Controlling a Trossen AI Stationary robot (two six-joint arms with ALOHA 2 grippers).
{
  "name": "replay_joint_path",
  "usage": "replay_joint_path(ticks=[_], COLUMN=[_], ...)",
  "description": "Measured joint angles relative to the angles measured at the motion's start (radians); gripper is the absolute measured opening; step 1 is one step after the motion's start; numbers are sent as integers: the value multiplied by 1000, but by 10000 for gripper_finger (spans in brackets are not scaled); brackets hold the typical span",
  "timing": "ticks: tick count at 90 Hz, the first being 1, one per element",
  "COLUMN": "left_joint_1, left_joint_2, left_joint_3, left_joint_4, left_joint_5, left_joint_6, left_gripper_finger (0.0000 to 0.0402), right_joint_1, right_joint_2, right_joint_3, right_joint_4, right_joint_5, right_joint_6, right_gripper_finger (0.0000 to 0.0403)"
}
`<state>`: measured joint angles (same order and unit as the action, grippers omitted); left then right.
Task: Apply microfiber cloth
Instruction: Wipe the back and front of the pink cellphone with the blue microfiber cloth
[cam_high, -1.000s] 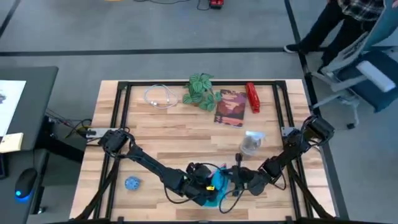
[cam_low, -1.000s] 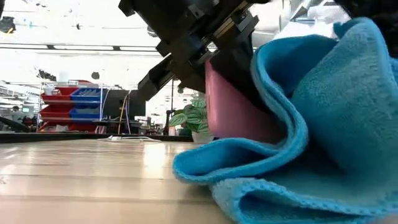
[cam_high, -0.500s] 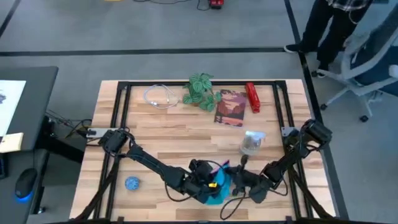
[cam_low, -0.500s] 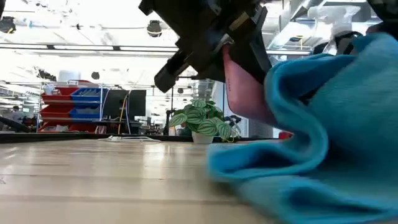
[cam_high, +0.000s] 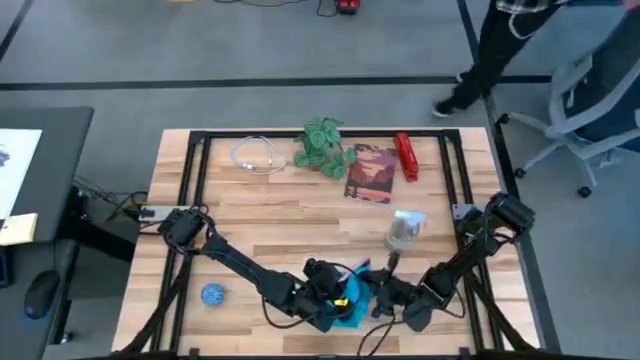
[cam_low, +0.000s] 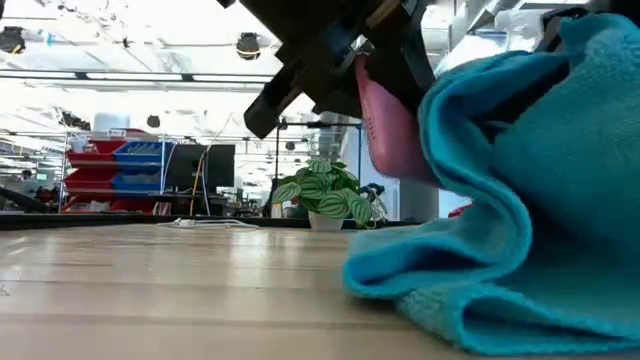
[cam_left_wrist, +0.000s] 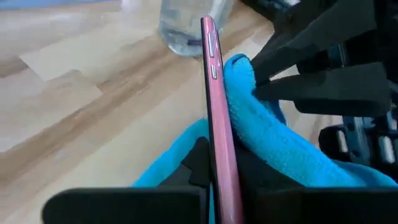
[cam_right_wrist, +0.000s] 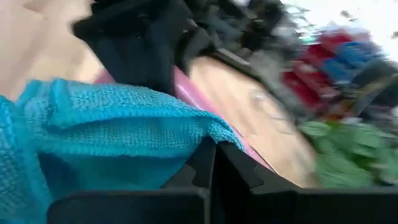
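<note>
A pink phone (cam_left_wrist: 214, 118) is clamped edge-up between the fingers of the left gripper (cam_high: 335, 296) at the near edge of the wooden table (cam_high: 250, 210), near its middle. The microfiber cloth (cam_low: 520, 200) is held pinched in the closed fingers of the right gripper (cam_high: 378, 295) and is pressed against one face of the phone, its lower folds trailing onto the tabletop beneath both grippers. On the left part of the near edge a small blue ball (cam_high: 211, 294) is seen. A clear glass (cam_high: 403, 229) stands just beyond the grippers, and along the far side a white cable (cam_high: 256, 155), a potted plant (cam_high: 322, 144), a book (cam_high: 371, 172) and a red object (cam_high: 406, 156) are laid out
</note>
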<state>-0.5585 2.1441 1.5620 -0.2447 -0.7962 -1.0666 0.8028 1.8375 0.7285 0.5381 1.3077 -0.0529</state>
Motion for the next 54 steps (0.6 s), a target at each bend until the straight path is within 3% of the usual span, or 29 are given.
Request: replay_joint_path(ticks=[14, 29, 42, 54], left_joint_1=[-22, -23, -24, -15], left_joint_2=[0, 0, 0, 0], left_joint_3=[0, 2, 2, 2], left_joint_4=[3, 7, -14, -120], left_joint_5=[-1, -19, -52, -94], left_joint_6=[-4, 0, 1, -60], left_gripper_finger=[5, 5, 5, 5], right_joint_1=[30, 22, 16, 25], right_joint_2=[0, 0, 0, 0], right_joint_3=[-2, -4, -4, -2], right_joint_4=[-119, -92, -29, 25], right_joint_5=[136, 98, 70, 78], right_joint_6=[89, 105, 26, -37], right_gripper_finger=[0, 0, 0, 0])
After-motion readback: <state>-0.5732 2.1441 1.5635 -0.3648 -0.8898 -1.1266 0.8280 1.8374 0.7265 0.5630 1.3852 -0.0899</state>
